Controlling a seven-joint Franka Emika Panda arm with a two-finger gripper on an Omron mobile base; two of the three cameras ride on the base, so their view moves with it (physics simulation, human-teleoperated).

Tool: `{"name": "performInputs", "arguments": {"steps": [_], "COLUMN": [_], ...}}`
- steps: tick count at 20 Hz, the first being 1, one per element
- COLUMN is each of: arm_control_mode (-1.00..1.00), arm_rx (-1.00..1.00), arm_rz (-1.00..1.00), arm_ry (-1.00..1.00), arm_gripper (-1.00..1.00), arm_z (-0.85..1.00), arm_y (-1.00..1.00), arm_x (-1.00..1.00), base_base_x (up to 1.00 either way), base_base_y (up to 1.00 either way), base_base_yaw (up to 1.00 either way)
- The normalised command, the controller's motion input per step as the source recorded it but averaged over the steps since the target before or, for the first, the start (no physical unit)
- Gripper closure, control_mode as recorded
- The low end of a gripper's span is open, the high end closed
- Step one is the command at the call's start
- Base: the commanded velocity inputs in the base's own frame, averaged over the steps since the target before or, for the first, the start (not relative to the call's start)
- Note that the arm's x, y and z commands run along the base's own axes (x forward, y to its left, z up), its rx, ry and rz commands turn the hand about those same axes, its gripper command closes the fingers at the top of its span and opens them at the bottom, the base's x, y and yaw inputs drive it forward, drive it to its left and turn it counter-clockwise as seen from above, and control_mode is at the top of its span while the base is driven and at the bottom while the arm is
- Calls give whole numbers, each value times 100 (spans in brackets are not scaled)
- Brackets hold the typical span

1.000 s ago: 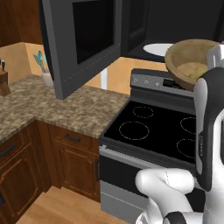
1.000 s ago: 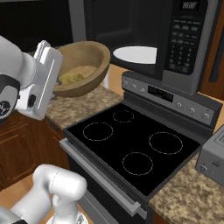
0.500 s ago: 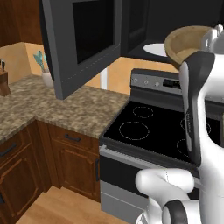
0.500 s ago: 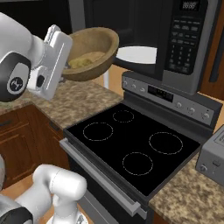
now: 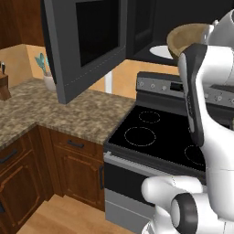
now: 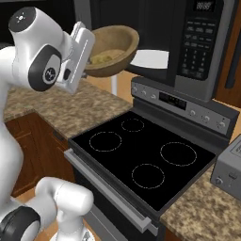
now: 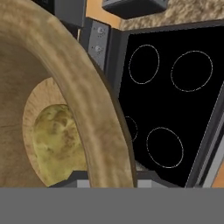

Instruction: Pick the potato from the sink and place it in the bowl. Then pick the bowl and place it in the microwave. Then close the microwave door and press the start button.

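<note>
My gripper [image 6: 89, 55] is shut on the rim of the tan wooden bowl [image 6: 114, 47], which hangs tilted in the air above the stove, just in front of the open microwave [image 6: 190, 40]. The pale potato [image 6: 100, 59] lies inside the bowl. In the hand view the thick bowl rim [image 7: 89, 109] runs between my fingertips, with the potato [image 7: 59, 144] low in the bowl. The bowl [image 5: 188, 38] is level with the white turntable plate [image 5: 160, 50]. The microwave door [image 5: 87, 45] stands swung wide open to the left. The sink is out of view.
A black stove cooktop [image 6: 141, 150] lies right under the microwave, its control panel [image 6: 181, 104] behind it. A silver toaster [image 6: 230, 169] stands at the right. Granite counter [image 5: 59, 109] runs left of the stove, with a knife block [image 5: 3, 87] and a small plant jar [image 5: 45, 75].
The arm has lifted the bowl with the potato higher and carried it closer to the microwave's opening. The grip on the rim has stayed the same.
</note>
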Motion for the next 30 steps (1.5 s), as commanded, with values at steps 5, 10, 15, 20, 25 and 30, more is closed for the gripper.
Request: {"name": "performInputs", "arguments": {"steps": [5,10,15,20,25,30], "arm_control_mode": [-100,-100,-100,-100,-100,-100], "arm_rx": [4,7,3,0,0,0], "arm_rz": [0,0,0,0,0,0], "arm_ry": [0,-1,0,0,2,3], "arm_gripper": [100,100,100,100,100,100], "arm_z": [2,0,0,0,-14,-6], "arm_y": [-26,-38,-25,-4,-9,-13], "arm_x": [67,68,69,81,65,64], "base_base_x": [0,0,0,0,0,0], "base_base_y": [0,0,0,0,0,0], "base_base_yaw": [0,0,0,0,0,0]}}
